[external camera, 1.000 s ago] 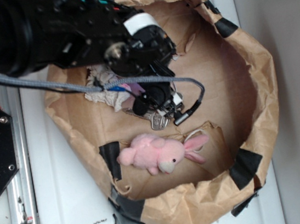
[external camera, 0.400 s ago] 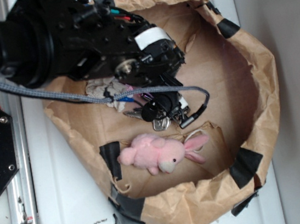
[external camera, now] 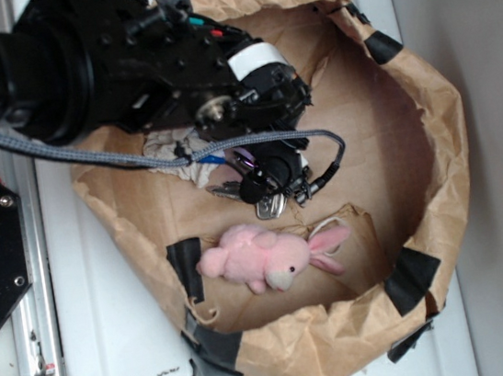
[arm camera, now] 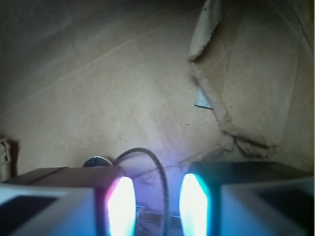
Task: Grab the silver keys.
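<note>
The silver keys lie on the brown paper floor inside the bag, partly covered by my gripper, which hangs right over them. In the wrist view the thin wire ring loops up between my two glowing fingers, touching neither, and a round key head peeks out beyond the left finger. More key metal shows low in the gap. My gripper is open, its fingers straddling the ring.
A pink plush bunny lies just in front of the keys. A crumpled white paper wad sits behind, under the arm. The brown paper bag's raised rim, patched with black tape, rings everything. A grey cable drapes across.
The arm has shifted a little right and come down over the keys. The grey cable has swung with it. Keys and bunny have stayed put.
</note>
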Robot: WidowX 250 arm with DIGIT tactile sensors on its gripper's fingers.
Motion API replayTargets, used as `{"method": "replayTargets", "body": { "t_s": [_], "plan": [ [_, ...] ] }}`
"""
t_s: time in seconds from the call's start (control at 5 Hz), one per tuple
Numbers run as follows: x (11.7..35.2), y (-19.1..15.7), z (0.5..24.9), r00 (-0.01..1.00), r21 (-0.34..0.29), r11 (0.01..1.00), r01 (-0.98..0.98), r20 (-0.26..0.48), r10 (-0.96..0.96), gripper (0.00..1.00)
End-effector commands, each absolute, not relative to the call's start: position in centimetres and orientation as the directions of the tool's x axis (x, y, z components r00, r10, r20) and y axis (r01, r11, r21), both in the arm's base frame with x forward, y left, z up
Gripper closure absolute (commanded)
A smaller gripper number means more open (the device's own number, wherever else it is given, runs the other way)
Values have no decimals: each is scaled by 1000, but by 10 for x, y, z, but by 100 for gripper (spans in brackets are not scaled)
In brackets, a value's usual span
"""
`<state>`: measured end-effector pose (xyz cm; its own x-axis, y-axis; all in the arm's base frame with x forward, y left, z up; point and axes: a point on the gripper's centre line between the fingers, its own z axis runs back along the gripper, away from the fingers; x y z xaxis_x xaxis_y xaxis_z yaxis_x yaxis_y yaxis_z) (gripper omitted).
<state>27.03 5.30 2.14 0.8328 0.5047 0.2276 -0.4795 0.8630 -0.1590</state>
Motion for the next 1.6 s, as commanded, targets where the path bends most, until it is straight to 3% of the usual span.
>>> {"method": "replayTargets", "body": {
  "t_s": [0.0,0.4,0.6,0.8,1.0,1.2,1.4],
  "plan": [
    [276,61,44,851,-154,886,-438,245,464,100],
    [279,60,82,835,-163,850,-500,168,524,100],
    [276,60,129,828,-194,814,-547,12,560,100],
    [251,73,175,870,-381,790,-480,-87,486,100],
    [244,70,174,860,-355,805,-475,7,510,100],
    [244,62,159,820,-275,819,-504,145,554,100],
    [237,58,148,825,-249,852,-461,233,515,100]
  ]
}}
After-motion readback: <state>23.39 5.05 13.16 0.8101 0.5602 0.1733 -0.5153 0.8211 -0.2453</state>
